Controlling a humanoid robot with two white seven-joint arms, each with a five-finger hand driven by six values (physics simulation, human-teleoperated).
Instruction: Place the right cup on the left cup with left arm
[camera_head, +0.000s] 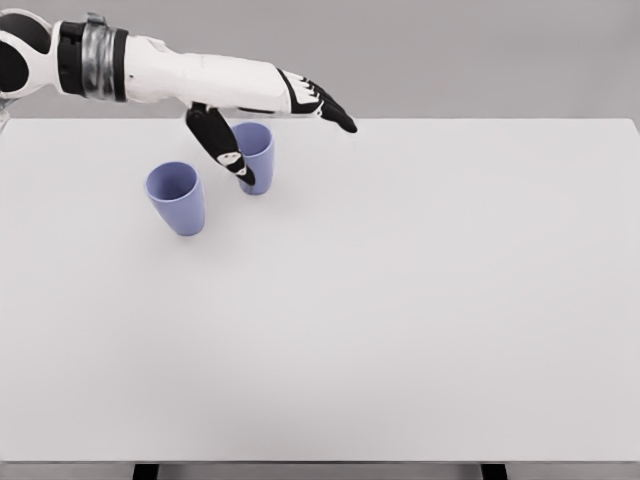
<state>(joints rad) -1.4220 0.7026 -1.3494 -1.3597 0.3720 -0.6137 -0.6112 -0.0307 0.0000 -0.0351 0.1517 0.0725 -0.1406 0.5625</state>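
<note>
**Left hand open over the right cup, nothing gripped**

Far left: left arm comes in from the top-left corner, white w/ a grey band and black joints, reaching rightwards across the far edge of the table.

Next, the left cup: blue, upright, mouth open, standing on the tabletop in the far-left part. Nothing inside that can be seen, nothing touching it. It sits a bit nearer to the camera than the other cup.

Just right of it & slightly farther: the right cup, same blue, also upright on the table. The two cups are close but apart, a strip of white table btw them.

Left hand is above and around this right cup. Thumb hangs down in front of the cup's left side, tip overlapping its wall low down; real contact can't be told from this view. The fingers stretch out flat to the right, past the cup's rim, not curled. So hand is released, not clasping the cup.

Rest of the table to the right: plain white surface. Right arm not seen.
</note>
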